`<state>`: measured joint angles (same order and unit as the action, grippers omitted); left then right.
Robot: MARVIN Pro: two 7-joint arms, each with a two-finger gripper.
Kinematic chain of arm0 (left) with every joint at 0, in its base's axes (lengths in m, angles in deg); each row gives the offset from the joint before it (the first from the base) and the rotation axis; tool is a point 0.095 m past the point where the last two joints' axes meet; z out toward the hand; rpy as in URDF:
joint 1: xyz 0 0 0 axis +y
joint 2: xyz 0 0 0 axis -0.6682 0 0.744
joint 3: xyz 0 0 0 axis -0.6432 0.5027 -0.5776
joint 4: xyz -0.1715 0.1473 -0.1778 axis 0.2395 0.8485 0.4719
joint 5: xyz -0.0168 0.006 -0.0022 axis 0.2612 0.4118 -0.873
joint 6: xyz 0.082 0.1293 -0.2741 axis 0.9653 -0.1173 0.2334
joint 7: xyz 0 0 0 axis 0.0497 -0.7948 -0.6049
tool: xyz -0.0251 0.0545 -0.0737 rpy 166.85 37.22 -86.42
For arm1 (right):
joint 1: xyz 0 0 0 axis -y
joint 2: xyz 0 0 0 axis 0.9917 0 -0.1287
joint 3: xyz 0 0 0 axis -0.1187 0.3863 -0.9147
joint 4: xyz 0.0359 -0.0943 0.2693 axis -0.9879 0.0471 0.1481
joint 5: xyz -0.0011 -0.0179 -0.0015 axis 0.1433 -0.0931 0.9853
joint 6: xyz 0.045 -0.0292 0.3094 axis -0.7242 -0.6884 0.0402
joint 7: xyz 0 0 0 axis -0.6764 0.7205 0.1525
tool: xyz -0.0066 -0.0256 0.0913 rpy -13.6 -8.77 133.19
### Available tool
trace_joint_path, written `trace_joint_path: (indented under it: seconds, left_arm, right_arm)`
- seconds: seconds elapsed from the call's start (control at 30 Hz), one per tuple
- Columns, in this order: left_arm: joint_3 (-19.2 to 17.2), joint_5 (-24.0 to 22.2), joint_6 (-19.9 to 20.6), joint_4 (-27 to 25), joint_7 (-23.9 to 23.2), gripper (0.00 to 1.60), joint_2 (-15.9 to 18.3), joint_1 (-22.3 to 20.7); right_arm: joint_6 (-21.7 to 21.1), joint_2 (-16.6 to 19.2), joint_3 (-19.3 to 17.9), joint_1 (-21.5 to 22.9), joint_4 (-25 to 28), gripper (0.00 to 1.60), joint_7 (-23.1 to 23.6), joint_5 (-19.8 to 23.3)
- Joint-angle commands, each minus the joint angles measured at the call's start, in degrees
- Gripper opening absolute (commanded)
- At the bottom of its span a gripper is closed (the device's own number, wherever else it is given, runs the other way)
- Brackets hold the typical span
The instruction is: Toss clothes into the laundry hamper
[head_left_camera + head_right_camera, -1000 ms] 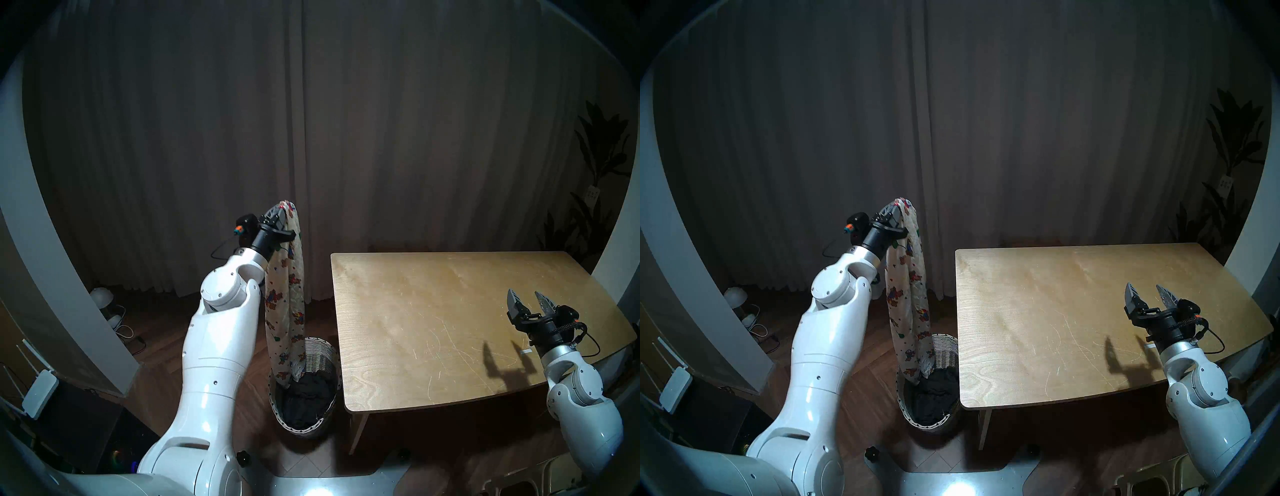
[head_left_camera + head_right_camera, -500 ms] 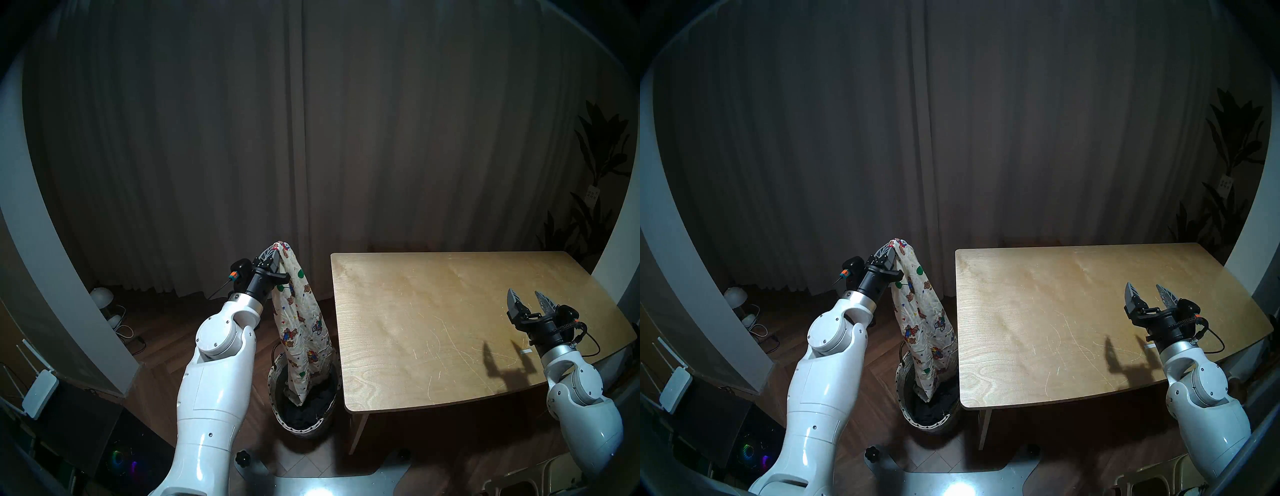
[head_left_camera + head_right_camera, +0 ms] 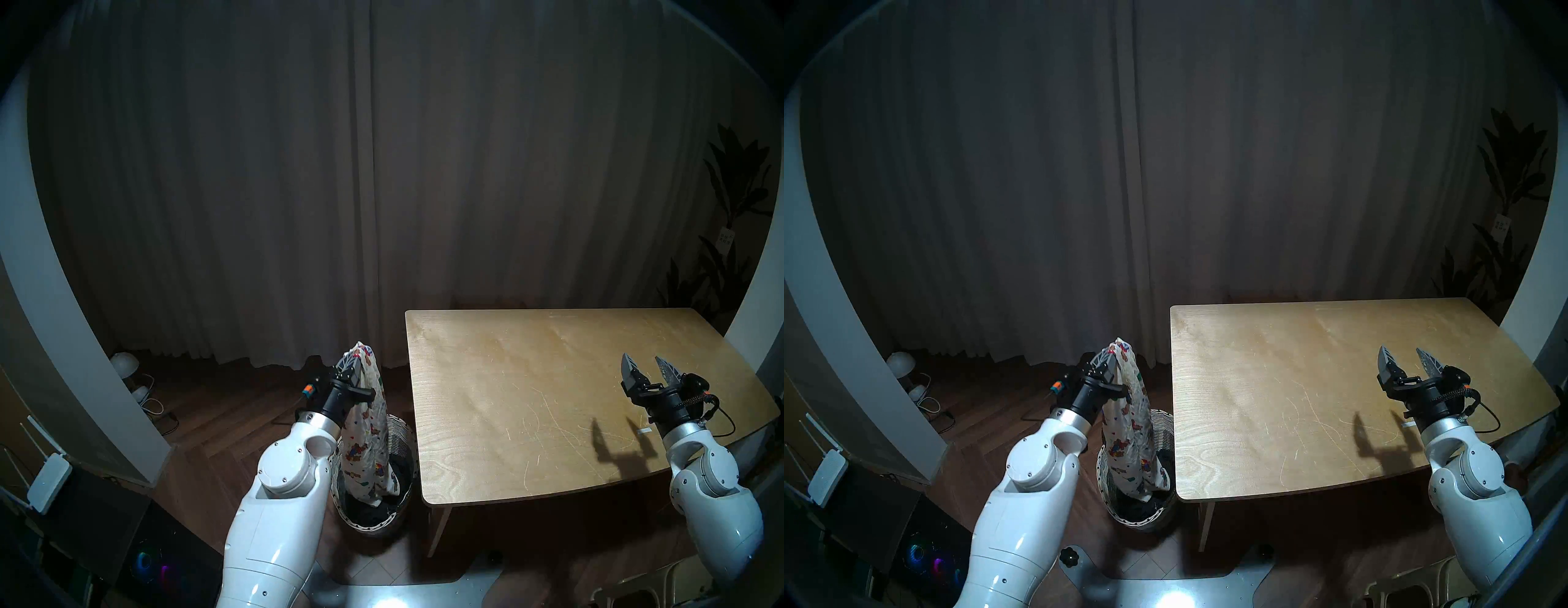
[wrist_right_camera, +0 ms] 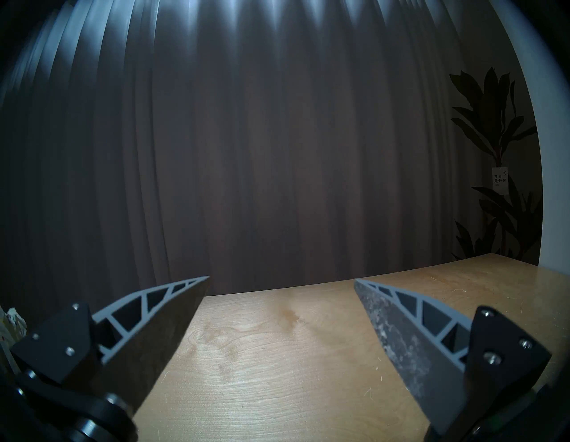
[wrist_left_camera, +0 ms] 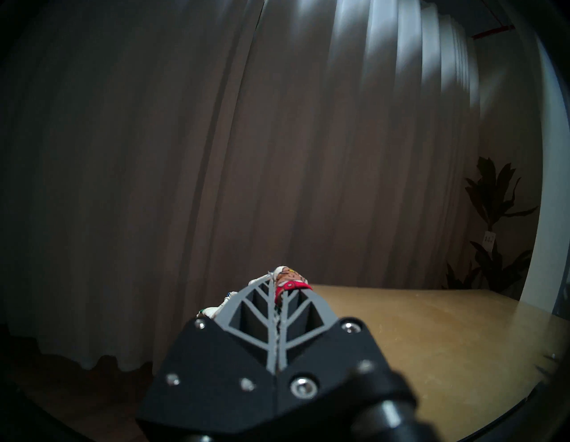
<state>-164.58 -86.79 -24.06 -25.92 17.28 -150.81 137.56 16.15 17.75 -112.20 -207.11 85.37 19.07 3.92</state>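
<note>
Hamper point(image 3: 399, 433) close by on the floor, just beside the near-left corner of the table point(image 3: 551, 382), dark clothing point(image 3: 373, 513) already heaped inside. Cream bear-print garment point(image 3: 367, 441) hanging straight down into the opening, lower end touching the dark heap, upper end pinched in the left gripper point(image 3: 354, 365) above the rim. Fingers pressed together on the fold in the left wrist view, a bit of red print point(image 5: 288, 285) poking past the tips. Not yet let go.

Further right, right gripper point(image 3: 645, 369) poised over the tabletop, jaws spread wide and holding nothing, shadow point(image 3: 619, 446) cast on the wood beneath. No clothing visible on the table in any view.

Beyond, only curtain point(image 3: 382, 170) and a plant point(image 3: 729, 212) in the far right corner.

Judged nearly finished: dark items seemingly already in, whether one or two garments impossible to tell from the heap. Left to do, by the look of it: open the left fingers so the printed garment falls fully inside. Worth watching: cloth draping over the rim instead of dropping clear.
</note>
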Motion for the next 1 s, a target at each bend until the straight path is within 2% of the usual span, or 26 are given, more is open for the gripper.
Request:
trace_joint_path:
  seconds: [0.0,0.33,0.53,0.77,0.97]
  left_arm:
    - [0.08,3.90,-2.18,7.29,3.97,0.00,-0.52,-5.18]
    - [-0.58,5.66,-1.70,16.12,4.78,0.00,-0.35,-10.54]
    - [-0.67,6.64,-0.70,18.25,4.65,0.00,0.07,-12.65]
    - [-1.20,7.71,0.92,24.43,5.08,0.00,-0.06,-17.19]
    - [-2.07,8.04,1.84,24.89,4.66,0.00,1.14,-19.02]
  right_arm:
    - [0.14,0.07,-0.67,-0.04,0.99,1.60,-0.08,0.09]
    - [0.20,0.09,-0.57,0.09,0.83,1.60,-0.03,0.05]
    - [0.21,0.10,-0.51,0.16,0.75,1.60,-0.01,0.03]
    - [0.22,0.12,-0.44,0.24,0.65,1.60,0.01,0.00]
    - [0.21,0.13,-0.38,0.30,0.56,1.60,0.03,-0.03]
